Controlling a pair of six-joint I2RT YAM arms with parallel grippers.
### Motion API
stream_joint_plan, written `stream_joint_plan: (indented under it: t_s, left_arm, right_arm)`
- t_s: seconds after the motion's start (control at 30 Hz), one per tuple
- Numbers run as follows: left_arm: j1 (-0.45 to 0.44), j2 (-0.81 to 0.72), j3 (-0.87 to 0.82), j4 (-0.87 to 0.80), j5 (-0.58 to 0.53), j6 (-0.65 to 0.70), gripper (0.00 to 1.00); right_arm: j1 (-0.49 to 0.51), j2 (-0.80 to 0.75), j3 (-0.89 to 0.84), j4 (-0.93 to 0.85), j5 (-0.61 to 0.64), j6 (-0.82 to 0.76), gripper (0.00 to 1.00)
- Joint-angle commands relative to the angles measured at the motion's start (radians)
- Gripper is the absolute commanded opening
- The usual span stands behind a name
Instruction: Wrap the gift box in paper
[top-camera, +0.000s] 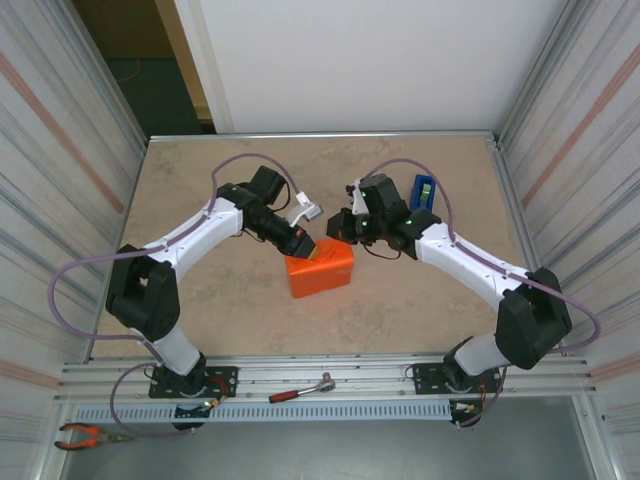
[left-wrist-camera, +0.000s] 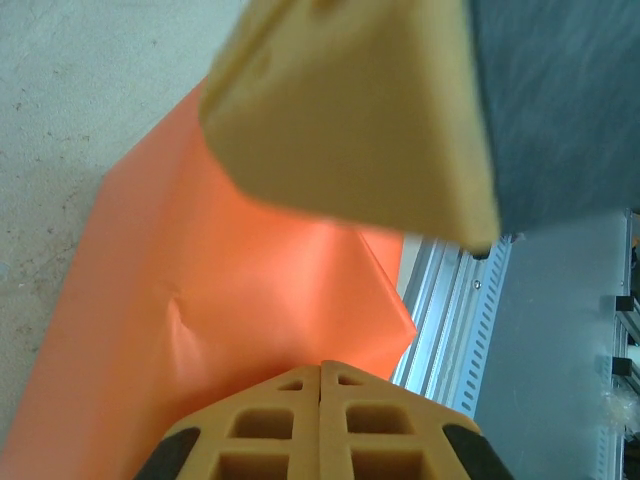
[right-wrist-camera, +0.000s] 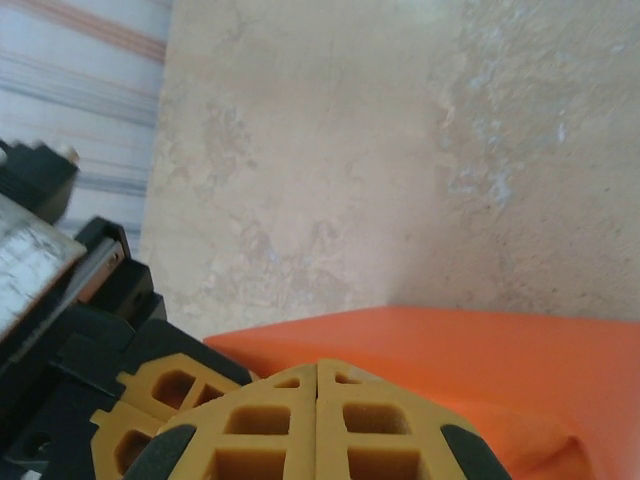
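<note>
Paper (top-camera: 322, 270) sits folded boxlike mid-surface (top-camera: 230, 320). Left hand (top-camera: 303, 247) and right hand (top-camera: 342, 233), both clenched, crowd its far top edge. Risk: pull away too quickly and a loose flap could spring open, or dragging fingertips could tear the crease.

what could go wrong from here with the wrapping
1. The left gripper and right gripper are both shut and very close together at the paper; they could knock into each other.
2. The paper shows a dent and a loose corner, with no tape visible, so the fold may spring open or crease further.
3. The tape dispenser sits behind the right arm, probably an awkward reach.
</note>
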Motion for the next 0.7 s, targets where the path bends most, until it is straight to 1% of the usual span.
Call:
stream_joint_plan:
  t_s: [0.0,0.17,0.27,0.33,0.4,0.53,0.6,0.67]
  left_arm:
    - [-0.008,-0.012,-0.025,-0.026,-0.017,0.024,0.00]
    - [-0.008,-0.007,-0.026,-0.025,-0.017,0.023,0.00]
    - [-0.006,-0.007,-0.027,-0.016,-0.013,0.017,0.00]
    - [0.001,-0.012,-0.025,0.006,0.008,-0.006,0.00]
    - [0.020,-0.034,-0.031,0.060,0.041,-0.063,0.00]
    - [0.092,-0.167,-0.103,0.279,0.030,-0.300,0.00]
    - [0.116,-0.248,-0.149,0.351,-0.018,-0.386,0.00]
    - [0.122,-0.298,-0.171,0.346,-0.058,-0.414,0.00]
  right_arm:
    - [0.034,0.008,-0.023,-0.014,0.005,-0.012,0.00]
    - [0.071,-0.038,-0.104,-0.001,0.036,0.006,0.00]
    - [0.070,-0.060,-0.149,0.002,0.052,0.009,0.00]
    - [0.070,-0.065,-0.161,-0.006,0.065,-0.003,0.00]
    - [0.071,-0.061,-0.163,-0.015,0.073,-0.021,0.00]
    - [0.072,-0.054,-0.165,-0.038,0.096,-0.055,0.00]
    - [0.073,-0.052,-0.167,-0.044,0.101,-0.061,0.00]
    - [0.073,-0.053,-0.170,-0.038,0.101,-0.061,0.00]
